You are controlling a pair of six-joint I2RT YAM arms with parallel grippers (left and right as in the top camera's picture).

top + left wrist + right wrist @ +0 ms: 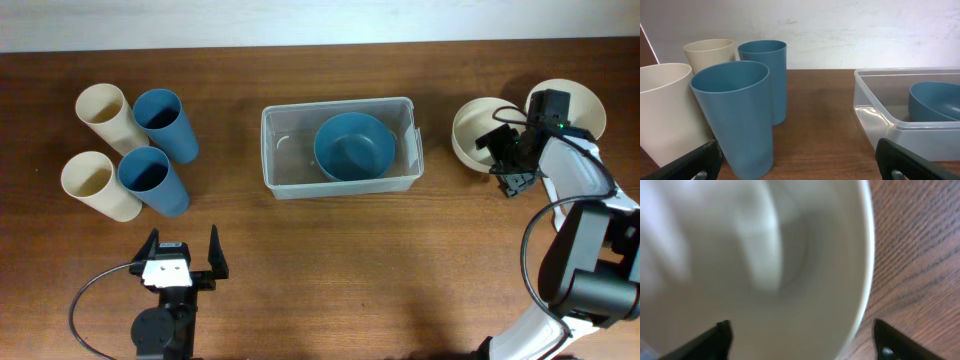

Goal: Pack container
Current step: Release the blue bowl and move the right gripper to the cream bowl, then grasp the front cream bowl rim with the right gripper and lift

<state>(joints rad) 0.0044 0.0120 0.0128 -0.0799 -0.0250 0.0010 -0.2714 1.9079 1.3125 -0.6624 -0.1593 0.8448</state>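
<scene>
The clear plastic container (290,182) stands at the table's middle back with a blue bowl (353,147) inside it. It also shows in the left wrist view (875,117), with the blue bowl (935,102) in it. Two cream bowls stand to its right, a near one (470,135) and a far one (588,105). My right gripper (505,162) is open and straddles the near cream bowl's rim (765,255); in the right wrist view (802,340) one finger is inside the bowl and one outside. My left gripper (183,250) is open and empty at the front left (800,165).
Four upright cups stand at the back left: two cream (110,115) (95,183) and two blue (165,122) (152,178). In the left wrist view the nearest blue cup (737,115) is just ahead of the left fingers. A white wall runs behind the table.
</scene>
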